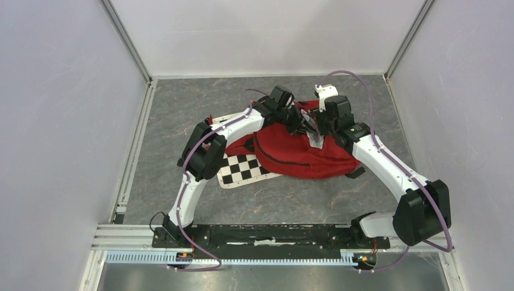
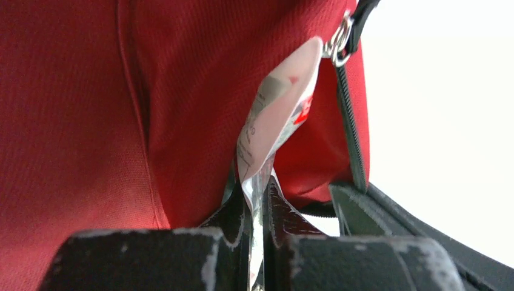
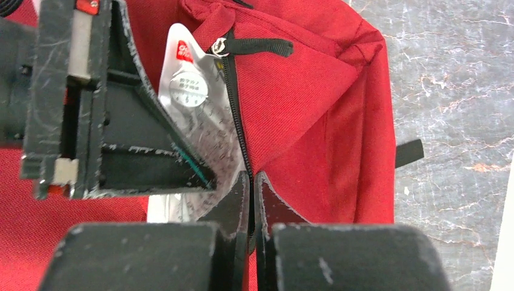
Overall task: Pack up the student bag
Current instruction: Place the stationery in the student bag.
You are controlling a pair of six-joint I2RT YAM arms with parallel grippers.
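Note:
The student bag [image 1: 297,159], a large red backpack, lies in the middle of the table. My left gripper [image 2: 260,188] is shut on the lower edge of a clear plastic packet [image 2: 279,103] with printed text and a red label. The packet stands upright against the bag's red fabric [image 2: 73,121], beside its black zipper [image 2: 348,121]. My right gripper [image 3: 251,179] is shut on the bag's zipper edge [image 3: 237,115], pinching the fabric [image 3: 303,91] there. The packet [image 3: 194,97] and a finger [image 3: 139,139] of the left gripper sit just to the left of it. In the top view both grippers [image 1: 301,123] [image 1: 316,130] meet over the bag's far end.
A black-and-white checkered mat [image 1: 242,170] lies partly under the bag's left side. White walls [image 1: 60,121] enclose the grey marbled table [image 1: 182,109] on three sides. A black strap end [image 3: 409,151] sticks out at the bag's right edge.

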